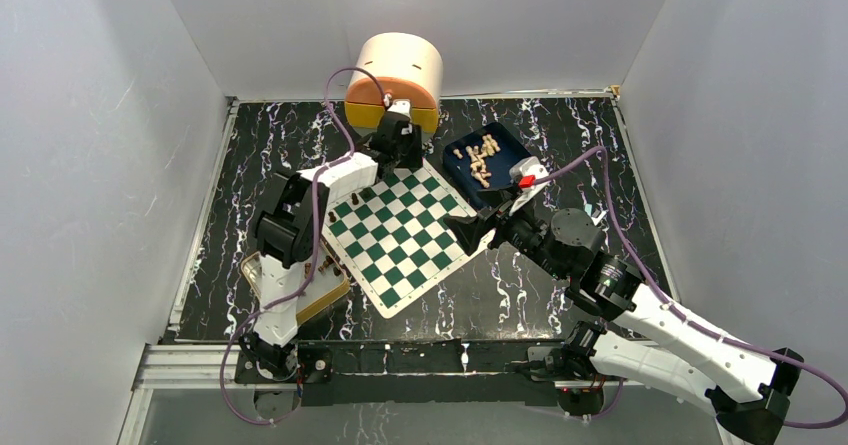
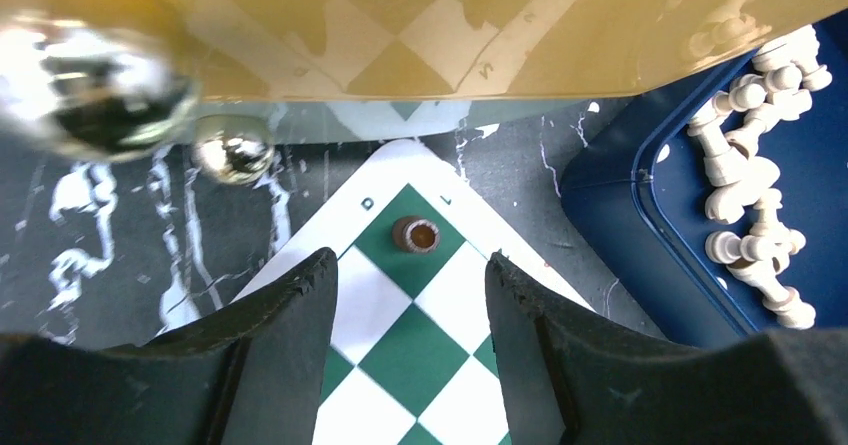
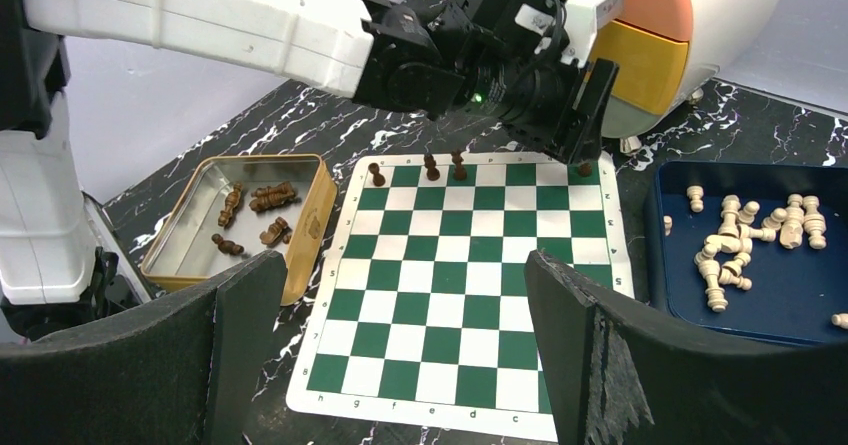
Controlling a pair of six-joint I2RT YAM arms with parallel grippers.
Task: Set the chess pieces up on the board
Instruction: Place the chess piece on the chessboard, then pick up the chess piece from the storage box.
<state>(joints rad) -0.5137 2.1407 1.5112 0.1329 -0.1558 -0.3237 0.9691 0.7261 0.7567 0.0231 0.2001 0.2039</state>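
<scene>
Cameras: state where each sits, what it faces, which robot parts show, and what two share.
Top external: above, behind the bases, looking down on the board; left arm and right arm show.
Left wrist: on left arm, looking down at a dark piece on a corner square; own open jaws.
Right wrist: raised beside the board, facing the left arm across it; own open jaws.
Shared: both wrist views show the blue tray.
</scene>
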